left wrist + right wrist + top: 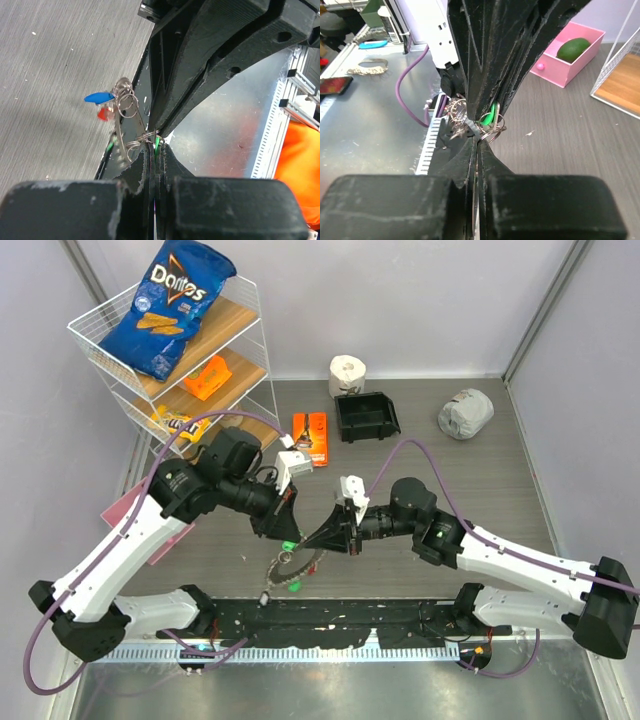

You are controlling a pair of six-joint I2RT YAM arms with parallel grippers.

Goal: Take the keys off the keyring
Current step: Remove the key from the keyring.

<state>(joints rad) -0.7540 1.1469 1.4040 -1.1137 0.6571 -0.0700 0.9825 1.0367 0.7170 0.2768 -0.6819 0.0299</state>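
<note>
Left end effector (155,151) and right end effector (479,138) both clamp the one keyring (119,129).

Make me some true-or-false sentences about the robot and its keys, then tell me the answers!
1. The left gripper and right gripper are both shut. True.
2. The keyring lies far from both grippers. False: it is right at their tips.
3. A blue-headed key hangs on the keyring. True.
4. The right gripper holds the Doritos bag. False: the bag lies on the wire rack's top shelf.
</note>
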